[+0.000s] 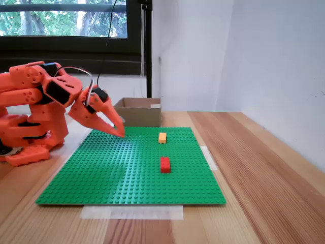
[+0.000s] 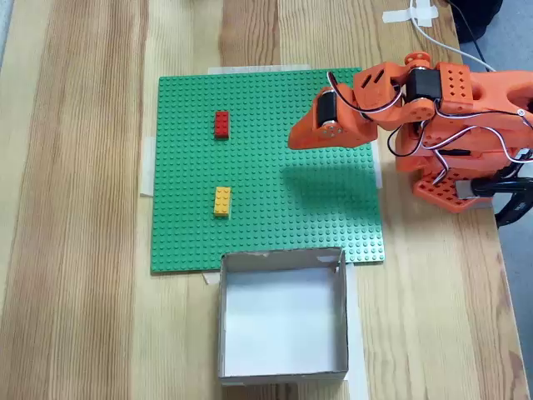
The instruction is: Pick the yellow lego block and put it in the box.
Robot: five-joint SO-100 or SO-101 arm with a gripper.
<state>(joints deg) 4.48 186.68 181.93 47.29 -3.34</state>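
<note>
The yellow lego block [image 1: 162, 137] [image 2: 221, 201] lies flat on the green baseplate [image 1: 111, 173] [image 2: 275, 217], on the side near the box. The box [image 1: 138, 113] [image 2: 283, 367] is low brown cardboard, open at the top, with nothing inside, and it butts against the plate's edge. My orange gripper [image 1: 120, 132] [image 2: 293, 140] hangs just above the plate on the arm's side, its fingers drawn together to a point with nothing between them. It is well apart from the yellow block, about a third of the plate's width away.
A red lego brick [image 1: 165, 164] [image 2: 221, 124] sits on the baseplate, farther from the box than the yellow one. The arm's base [image 1: 25, 137] [image 2: 466, 167] stands on the wooden table beside the plate. A white wall runs along the table in the side-on fixed view.
</note>
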